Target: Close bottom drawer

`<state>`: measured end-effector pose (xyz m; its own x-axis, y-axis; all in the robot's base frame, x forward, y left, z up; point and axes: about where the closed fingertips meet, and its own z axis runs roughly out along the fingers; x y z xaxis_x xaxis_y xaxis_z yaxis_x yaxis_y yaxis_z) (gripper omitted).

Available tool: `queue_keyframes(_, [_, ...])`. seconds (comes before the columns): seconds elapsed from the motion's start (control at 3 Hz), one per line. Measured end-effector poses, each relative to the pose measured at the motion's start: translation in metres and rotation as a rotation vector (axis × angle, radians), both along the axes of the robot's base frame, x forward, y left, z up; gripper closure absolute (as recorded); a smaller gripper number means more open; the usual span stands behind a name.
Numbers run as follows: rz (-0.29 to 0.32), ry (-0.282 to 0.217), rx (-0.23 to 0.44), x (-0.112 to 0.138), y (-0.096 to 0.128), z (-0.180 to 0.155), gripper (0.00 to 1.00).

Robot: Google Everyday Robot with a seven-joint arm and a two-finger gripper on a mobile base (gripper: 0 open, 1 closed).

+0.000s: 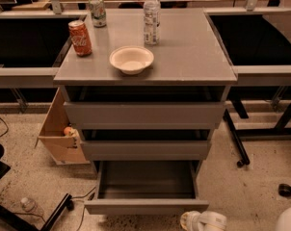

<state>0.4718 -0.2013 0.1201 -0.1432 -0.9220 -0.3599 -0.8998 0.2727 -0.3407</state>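
The bottom drawer (145, 206) of the grey cabinet is pulled out wide. Its plain flat front panel is nearest the camera and its grey box interior (146, 179) looks empty. The two wider drawers above, the middle drawer (145, 149) and the top drawer (144, 114), stick out a little. My gripper (203, 221) is the white rounded part at the bottom edge of the view. It sits just in front of the right end of the bottom drawer's front panel.
On the cabinet top (193, 57) stand a white bowl (131, 59), a water bottle (151, 16), a red can (80, 37) and a second can (97, 11). A cardboard box (59, 134) leans at the cabinet's left. A bottle (30, 206) lies on the floor. Black table legs (234, 138) stand to the right.
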Motion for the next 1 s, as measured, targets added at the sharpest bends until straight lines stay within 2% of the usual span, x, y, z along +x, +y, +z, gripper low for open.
queue_keyframes(0.33, [0.052,-0.041,0.003,0.046,0.0,0.008,1.0])
queue_keyframes(0.67, [0.056,-0.044,0.003,0.047,0.0,0.008,1.0])
queue_keyframes(1.0, [0.105,-0.1,0.017,0.111,-0.007,0.03,1.0])
